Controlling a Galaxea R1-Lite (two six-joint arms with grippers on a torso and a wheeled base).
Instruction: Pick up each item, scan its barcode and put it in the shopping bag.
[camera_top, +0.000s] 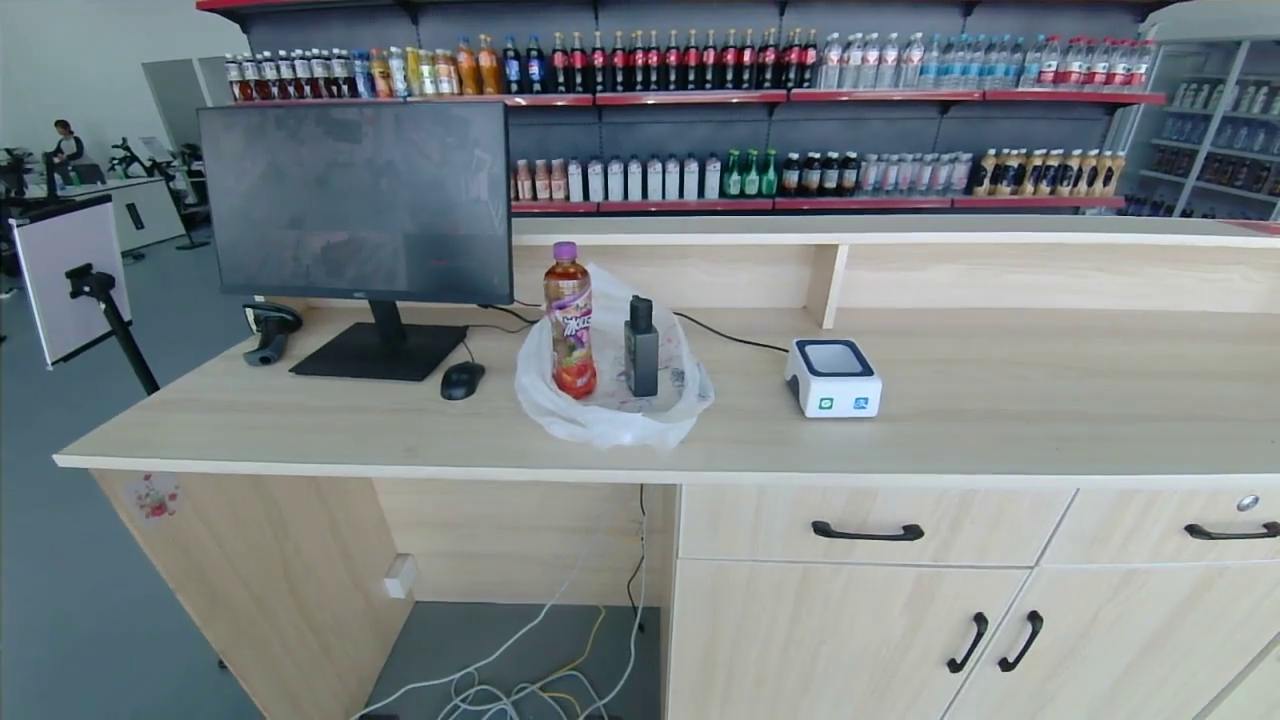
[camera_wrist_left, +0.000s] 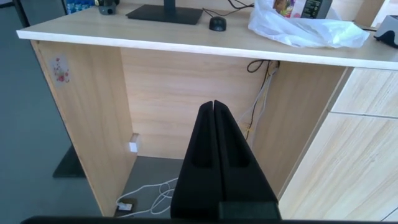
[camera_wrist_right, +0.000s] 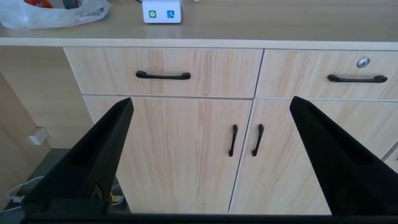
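The left tool (camera_wrist_left: 214, 109) is pinched tight and the right tool (camera_wrist_right: 211, 102) is spread wide, both below the worktop's (camera_top: 1000, 400) front edge. Above them, the bottle (camera_top: 570, 320) stands in the shopping bag (camera_top: 610, 420), with the scanner (camera_top: 832, 378) at its 3 o'clock.

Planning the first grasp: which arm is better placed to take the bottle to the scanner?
Probably right. The right hand is open, low before the drawers under the scanner; the left hand is shut, low before the kneehole. The bottle seems nearer the left hand.

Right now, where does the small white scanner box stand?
In the head view the white scanner box stands on the wooden counter, on the robot's right of the shopping bag and apart from it.
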